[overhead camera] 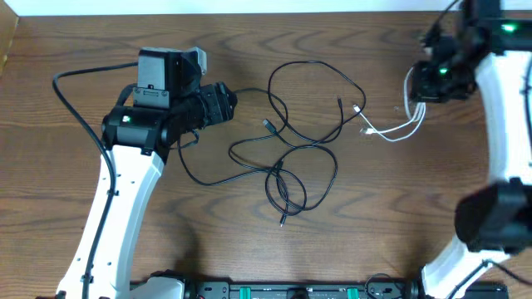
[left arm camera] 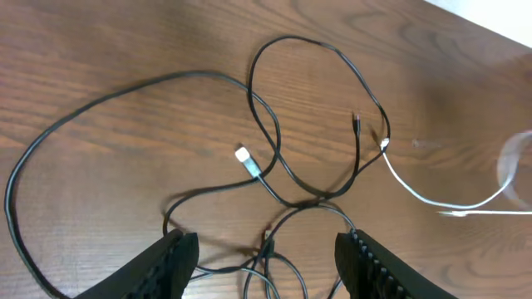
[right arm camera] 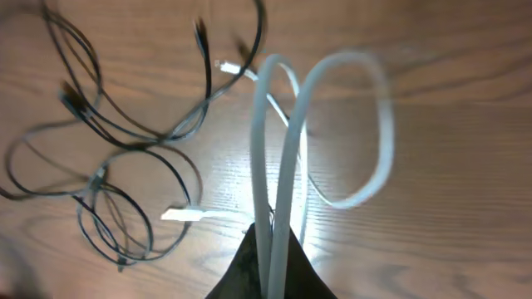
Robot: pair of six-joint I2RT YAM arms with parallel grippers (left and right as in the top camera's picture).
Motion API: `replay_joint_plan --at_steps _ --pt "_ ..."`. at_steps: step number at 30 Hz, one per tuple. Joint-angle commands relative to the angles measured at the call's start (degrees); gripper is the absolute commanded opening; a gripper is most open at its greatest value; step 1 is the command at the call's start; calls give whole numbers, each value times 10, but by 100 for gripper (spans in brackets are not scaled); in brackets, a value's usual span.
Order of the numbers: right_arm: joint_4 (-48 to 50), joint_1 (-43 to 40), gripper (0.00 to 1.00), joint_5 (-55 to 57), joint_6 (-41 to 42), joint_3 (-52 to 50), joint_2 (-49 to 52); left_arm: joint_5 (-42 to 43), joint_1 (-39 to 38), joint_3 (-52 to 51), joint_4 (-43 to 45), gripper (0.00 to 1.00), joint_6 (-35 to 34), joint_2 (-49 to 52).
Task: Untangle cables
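Observation:
Several thin black cables [overhead camera: 299, 149] lie looped and crossed on the wooden table's middle; they also show in the left wrist view [left arm camera: 283, 158] and the right wrist view [right arm camera: 108, 149]. A white cable [overhead camera: 397, 133] runs from near their right side up to my right gripper [overhead camera: 418, 93], which is shut on it and holds its loops [right arm camera: 283, 158] above the table. Two white plugs lie on the table. My left gripper [left arm camera: 264, 266] is open and empty, hovering over the left part of the black tangle, jaws either side of a crossing.
The left arm's thick black wire [overhead camera: 75, 108] loops at the far left. The table's back edge [overhead camera: 249, 12] runs along the top. A black bar with green marks [overhead camera: 283, 291] lies at the front edge.

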Motion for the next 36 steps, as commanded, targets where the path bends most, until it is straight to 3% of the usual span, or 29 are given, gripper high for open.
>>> replay_joint_plan --at_steps 1,6,12,21,27,31,34,36 --pt "10 11 1 5 7 2 19 -3 -10 -2 3 59 19 0" --pt "13 -26 1 0 11 36 -15 -3 -96 -2 41 59 95 44" --pt "-3 -85 1 -30 -3 38 -57 -4 -239 -2 258 68 205 234" --pt "-9 -84 1 -30 -15 38 -57 -75 -297 -1 366 68 226 366" --pt "-9 -84 1 -30 -28 38 -57 -138 -314 -1 414 63 229 435" --pt "-9 -84 1 -30 -32 38 -57 -146 -314 -1 428 53 229 447" --pt "-7 -84 1 -29 -32 38 -57 -153 -314 -1 416 13 229 447" --pt "-4 -85 1 -27 -32 38 -57 -177 -311 -1 386 7 228 433"
